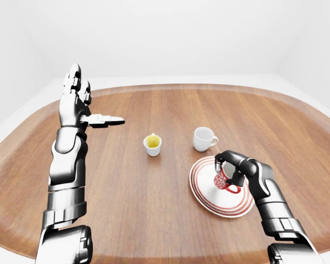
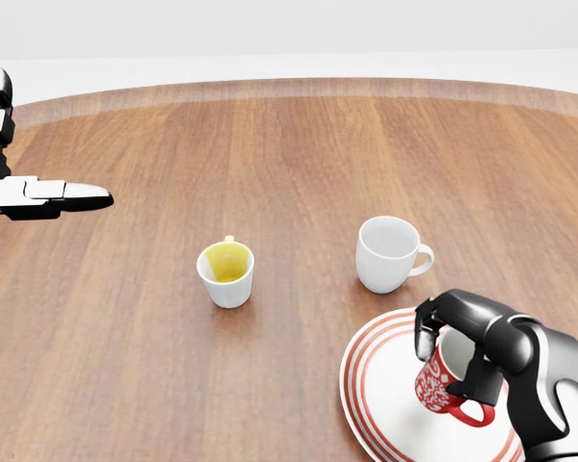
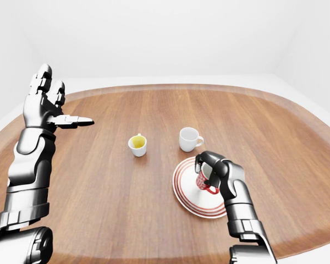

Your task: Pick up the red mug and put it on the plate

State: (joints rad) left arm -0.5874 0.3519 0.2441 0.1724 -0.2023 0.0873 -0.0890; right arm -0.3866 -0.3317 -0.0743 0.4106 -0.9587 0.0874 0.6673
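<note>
Head view: right robot hand clamped around red mug, tilted over striped plate.

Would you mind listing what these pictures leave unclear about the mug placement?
- Whether the red mug touches the plate: its lower end is seen too steeply from above in all views.
- Plate's lower rim: cut off by the head view's bottom edge.
- Mug's pattern: too small.

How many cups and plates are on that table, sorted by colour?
Red patterned mug, held in the right hand: 1
White mug: 1
White cup with yellow inside: 1
Red-striped white plate: 1
Total: 4 things on the wooden table
</note>
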